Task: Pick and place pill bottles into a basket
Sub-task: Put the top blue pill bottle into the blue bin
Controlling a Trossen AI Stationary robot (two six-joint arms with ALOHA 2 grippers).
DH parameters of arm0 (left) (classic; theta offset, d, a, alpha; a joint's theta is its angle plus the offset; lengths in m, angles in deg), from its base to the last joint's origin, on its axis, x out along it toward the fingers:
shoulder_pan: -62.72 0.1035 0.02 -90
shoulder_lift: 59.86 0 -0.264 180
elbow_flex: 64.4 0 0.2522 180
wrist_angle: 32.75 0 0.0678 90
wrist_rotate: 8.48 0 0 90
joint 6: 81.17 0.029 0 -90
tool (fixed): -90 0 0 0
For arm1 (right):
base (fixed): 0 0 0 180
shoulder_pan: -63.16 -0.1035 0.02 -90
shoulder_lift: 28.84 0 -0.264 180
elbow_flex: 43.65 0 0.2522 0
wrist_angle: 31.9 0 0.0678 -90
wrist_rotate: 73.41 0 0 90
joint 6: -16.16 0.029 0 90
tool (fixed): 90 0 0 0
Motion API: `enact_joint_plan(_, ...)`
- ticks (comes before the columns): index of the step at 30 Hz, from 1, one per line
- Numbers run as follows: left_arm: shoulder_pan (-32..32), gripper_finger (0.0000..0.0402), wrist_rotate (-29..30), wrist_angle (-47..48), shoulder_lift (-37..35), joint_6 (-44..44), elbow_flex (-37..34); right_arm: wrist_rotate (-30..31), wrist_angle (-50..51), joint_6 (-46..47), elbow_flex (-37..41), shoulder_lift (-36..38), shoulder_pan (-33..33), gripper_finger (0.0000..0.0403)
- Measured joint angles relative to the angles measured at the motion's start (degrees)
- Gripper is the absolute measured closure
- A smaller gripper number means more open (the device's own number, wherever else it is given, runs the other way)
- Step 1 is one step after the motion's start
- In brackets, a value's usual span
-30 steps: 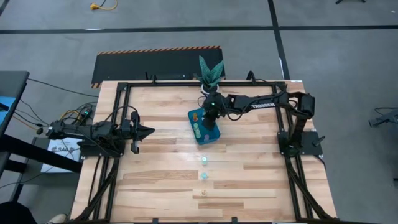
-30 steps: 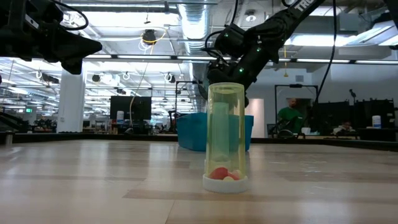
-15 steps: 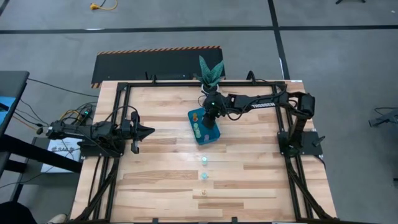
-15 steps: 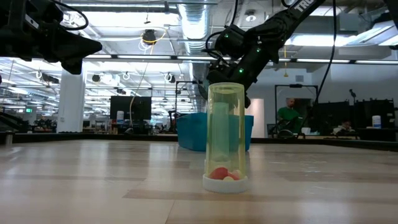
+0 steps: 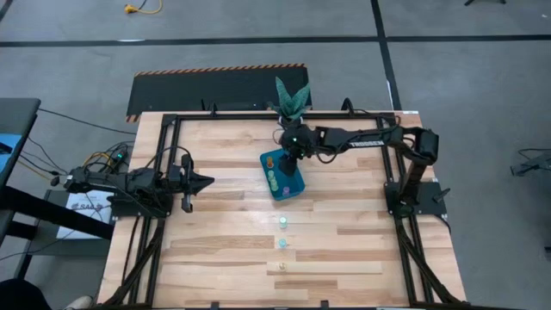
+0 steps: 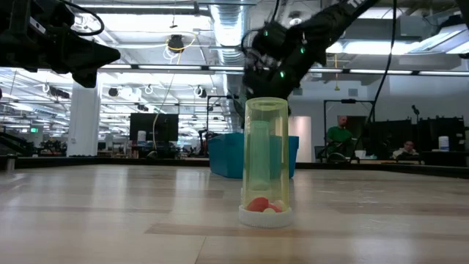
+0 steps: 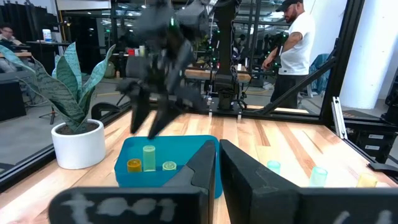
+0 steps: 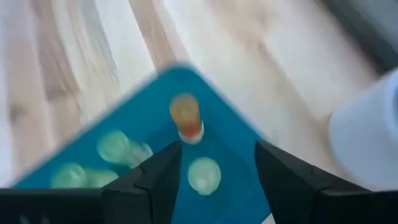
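Note:
The teal-blue basket [image 5: 282, 176] stands on the table's middle and also shows in the left wrist view [image 7: 168, 165]. In it stand an orange bottle [image 8: 185, 118] and several pale green ones [image 8: 204, 174]. My right gripper [image 8: 217, 180] hovers open and empty above the basket's far end [image 5: 290, 155]. Three bottles stand in a row nearer the front edge: one green-teal [image 5: 281, 221], one teal [image 5: 281, 244], one yellow [image 5: 281, 268]. The yellow one stands cap down, close before the low camera [image 6: 267, 161]. My left gripper [image 5: 207, 181] waits shut at the table's left.
A white pot [image 7: 78, 144] with a green plant [image 5: 291, 99] stands just beyond the basket's far end, close to my right arm. A black frame [image 5: 172, 120] runs round the table. People stand in the room beyond the table [image 7: 297, 50].
My right gripper has gone up from the basket and a little toward the table's far edge. The bottles and the basket have kept still.

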Motion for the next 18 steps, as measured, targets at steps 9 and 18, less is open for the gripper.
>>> enact_joint_plan(9, 0.01, 0.0393, 0.0, 0.0, -0.02, 0.0, 0.0, -0.08, 15.05, -2.09, -8.66, 5.09, -10.12, 0.0205)
enact_joint_plan(18, 0.0, 0.0393, 0.0, 0.0, -0.02, 0.0, 0.0, 5.23, 23.82, 12.61, -8.53, 5.13, -28.17, 0.0205)
